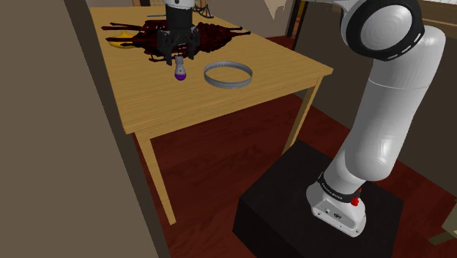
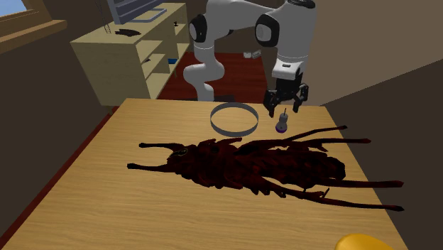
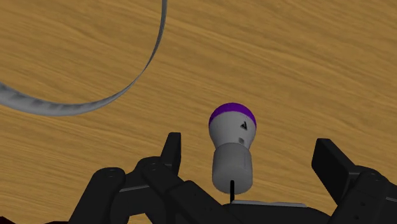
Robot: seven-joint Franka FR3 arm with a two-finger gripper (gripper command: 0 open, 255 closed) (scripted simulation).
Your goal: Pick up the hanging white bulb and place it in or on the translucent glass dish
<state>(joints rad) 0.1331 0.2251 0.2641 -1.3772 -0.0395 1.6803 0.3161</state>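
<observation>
Spread well apart, the two black fingers [image 3: 170,149] of the gripper [image 3: 249,145] stand on either side of the bulb [image 3: 232,143] without touching it, so the bulb is not held. The bulb is pale grey-white with a purple cap; its purple end points toward the wooden table [image 1: 220,110] and a thin black wire [image 3: 232,186] rises from its other end toward the hand. In the shoulder view the gripper [image 1: 179,50] hangs just above the bulb [image 1: 179,71], at its 12 o'clock, and the dish [image 1: 228,74], drawn as a thin grey ring, lies on the table near the bulb at its 3 o'clock, apart from it. A large dark red insect [image 1: 187,33] sprawls on the table beyond the gripper, at about 12 o'clock from the bulb, with a yellow object [image 1: 117,42] beside it at 10 o'clock from the bulb. In the second exterior view the gripper [image 2: 286,105] is again right over the bulb [image 2: 281,126]; the dish [image 2: 234,118] sits at the bulb's 9 o'clock, the insect [image 2: 255,167] stretches across the table at its 6 o'clock, and the yellow object [image 2: 362,243] shows at 5 o'clock by the lower edge. A light shelf unit [image 2: 121,64] stands past the table at 10 o'clock from the dish. The white arm [image 1: 381,132] rises from the black stand [image 1: 278,205].
</observation>
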